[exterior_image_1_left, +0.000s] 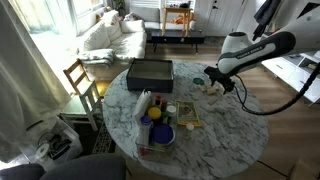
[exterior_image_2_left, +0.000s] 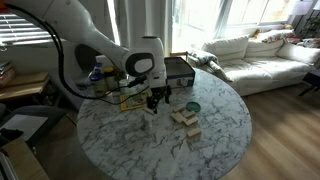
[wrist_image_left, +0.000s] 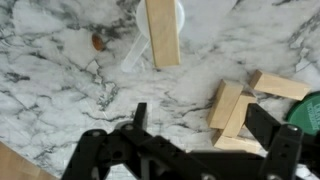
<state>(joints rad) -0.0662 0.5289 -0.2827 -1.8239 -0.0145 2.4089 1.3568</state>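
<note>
"Wooden blocks (wrist_image_left: 228, 105) lie heaped on the marble counter (wrist_image_left: 60, 70), just ahead of the claw (wrist_image_left: 198, 118)?"

"Yes. The claw is spread wide, pinching nothing. I'd judge this the approach; a grasp calls for centring over one block, then lowering."

"And beyond?"

"A long plank (wrist_image_left: 163, 35) lies apart, past the heap. A green disc (wrist_image_left: 311, 112) is cut off by the frame edge; the white round thing (wrist_image_left: 179, 12) behind the plank I cannot make out."

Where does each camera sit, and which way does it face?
An exterior view: high above the table, facing the sofa; the arm enters from the picture's right.
An exterior view: lower, facing the windows; arm and pincer enter from the picture's left.
Wrist view: straight down on wooden blocks; pincer fingers show.
Both exterior views share the black box.
</note>
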